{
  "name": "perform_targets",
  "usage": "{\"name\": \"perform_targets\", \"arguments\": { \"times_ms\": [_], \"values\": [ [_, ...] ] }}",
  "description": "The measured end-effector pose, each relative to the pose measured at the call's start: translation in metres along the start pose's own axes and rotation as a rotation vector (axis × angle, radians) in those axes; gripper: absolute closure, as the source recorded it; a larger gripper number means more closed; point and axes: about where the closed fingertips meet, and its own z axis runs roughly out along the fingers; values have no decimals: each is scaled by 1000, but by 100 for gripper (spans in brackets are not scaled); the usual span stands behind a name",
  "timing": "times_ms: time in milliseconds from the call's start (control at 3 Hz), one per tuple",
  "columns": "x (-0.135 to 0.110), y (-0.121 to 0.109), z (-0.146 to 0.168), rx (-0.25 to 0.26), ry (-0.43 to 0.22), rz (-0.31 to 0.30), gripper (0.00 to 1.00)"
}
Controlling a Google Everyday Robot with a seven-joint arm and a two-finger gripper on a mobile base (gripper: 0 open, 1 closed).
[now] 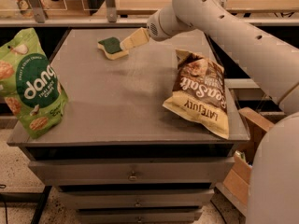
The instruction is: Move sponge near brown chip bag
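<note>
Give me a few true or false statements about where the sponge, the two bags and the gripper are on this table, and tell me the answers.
1. The sponge lies toward the far edge of the table. True.
2. The brown chip bag is on the left side of the table. False: it lies on the right side, and the green bag is on the left.
3. The gripper is right at the sponge. True.
4. The sponge touches the brown chip bag. False: they are apart, with bare table between them.
5. The gripper hovers over the green bag. False: it is at the far side, by the sponge.
</note>
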Motion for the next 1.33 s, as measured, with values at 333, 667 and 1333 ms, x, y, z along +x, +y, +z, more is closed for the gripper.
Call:
{"name": "perform_targets", "arguments": {
  "times_ms": [333,667,1333],
  "values": [
    [-6,-4,6,-29,-88,47,0],
    [-15,-3,13,-51,-135,59,0],
    [-32,5,24,-79,-154,34,0]
  ]
}}
